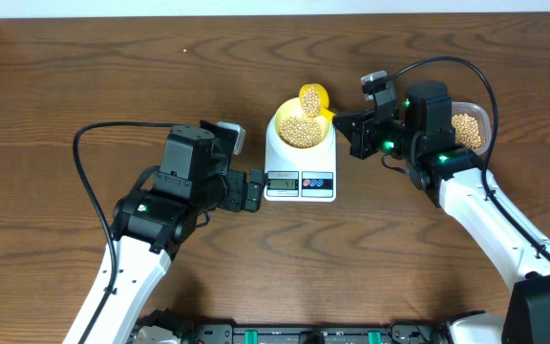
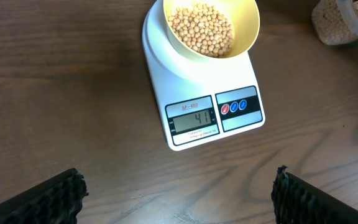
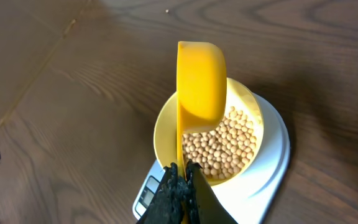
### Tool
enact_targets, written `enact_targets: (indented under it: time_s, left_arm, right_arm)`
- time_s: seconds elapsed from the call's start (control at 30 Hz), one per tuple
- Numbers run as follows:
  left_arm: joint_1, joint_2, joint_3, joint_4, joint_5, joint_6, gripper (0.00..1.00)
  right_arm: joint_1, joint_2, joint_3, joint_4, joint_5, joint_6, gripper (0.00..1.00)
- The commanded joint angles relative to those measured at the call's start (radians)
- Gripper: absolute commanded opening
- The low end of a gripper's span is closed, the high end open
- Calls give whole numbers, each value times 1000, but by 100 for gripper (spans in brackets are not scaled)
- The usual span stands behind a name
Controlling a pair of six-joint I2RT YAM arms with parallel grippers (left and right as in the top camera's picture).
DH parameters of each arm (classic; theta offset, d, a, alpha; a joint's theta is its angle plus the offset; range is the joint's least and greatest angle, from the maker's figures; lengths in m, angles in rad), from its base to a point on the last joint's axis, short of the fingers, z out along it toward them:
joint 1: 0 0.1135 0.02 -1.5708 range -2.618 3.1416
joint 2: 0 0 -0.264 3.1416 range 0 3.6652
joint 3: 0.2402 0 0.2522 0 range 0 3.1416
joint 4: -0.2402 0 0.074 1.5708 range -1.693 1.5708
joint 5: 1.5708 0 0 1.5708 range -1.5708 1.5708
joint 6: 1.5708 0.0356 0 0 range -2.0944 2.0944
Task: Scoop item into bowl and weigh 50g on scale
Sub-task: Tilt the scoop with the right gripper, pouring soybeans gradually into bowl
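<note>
Above the bowl (image 3: 160,130) on the scale (image 2: 166,74), right tool (image 3: 182,180) clenched on scoop (image 3: 201,78), left tool (image 1: 254,190) released nearby, tub (image 1: 488,119) partly hidden by right arm.

Lighting: even, diffuse, fairly bright.
Soft shadow beside scale (image 3: 273,149); faint sheen on table (image 2: 160,202) under left gripper (image 2: 179,175).

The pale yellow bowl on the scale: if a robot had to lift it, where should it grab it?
Probably the bowl by its thin rim, pinched from above, one finger inside and one outside. The walls flare and it holds beans, so it must stay level. Come at the left side: the scoop hangs over the far right rim.
</note>
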Motion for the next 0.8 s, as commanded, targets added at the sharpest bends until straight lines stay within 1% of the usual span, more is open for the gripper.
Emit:
enact_targets:
  time_s: [0.0,0.1,0.57,0.77]
  left_arm:
    - [-1,-4,-3,0,-7,16,98]
    - [-1,-4,-3,0,-7,16,98]
    - [-1,-4,-3,0,-7,16,98]
    - [-1,-4,-3,0,-7,16,98]
  right_arm:
    - [-3,6,1,-15,2,-62,1]
    - [-3,6,1,-33,2,-89,1]
    - [-3,6,1,-34,1,-88,1]
    - [-3,6,1,-25,1,-30,1]
